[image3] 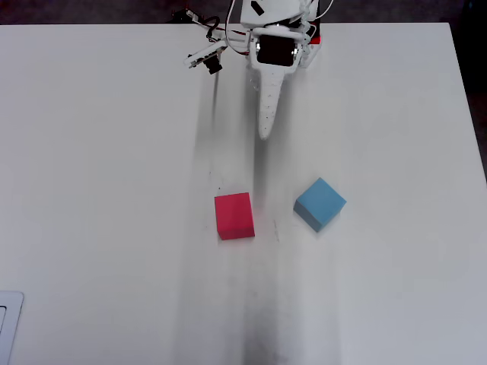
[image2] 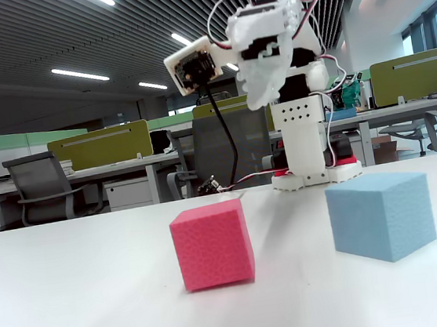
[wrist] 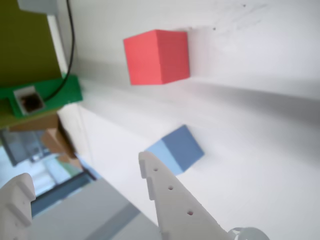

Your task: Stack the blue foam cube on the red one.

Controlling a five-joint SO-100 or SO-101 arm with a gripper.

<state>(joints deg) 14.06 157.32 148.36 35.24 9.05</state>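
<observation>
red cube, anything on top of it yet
No. The red cube has a bare top face in the overhead view, and the blue cube sits apart from it on the white table. The gripper is raised near the arm's base, holding nothing. The cube's underside is hidden.

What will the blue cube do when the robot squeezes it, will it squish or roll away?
The blue foam cube looks porous, so it will probably squish slightly and feel light. Its flat faces rest on the table, so rolling seems unlikely.
</observation>
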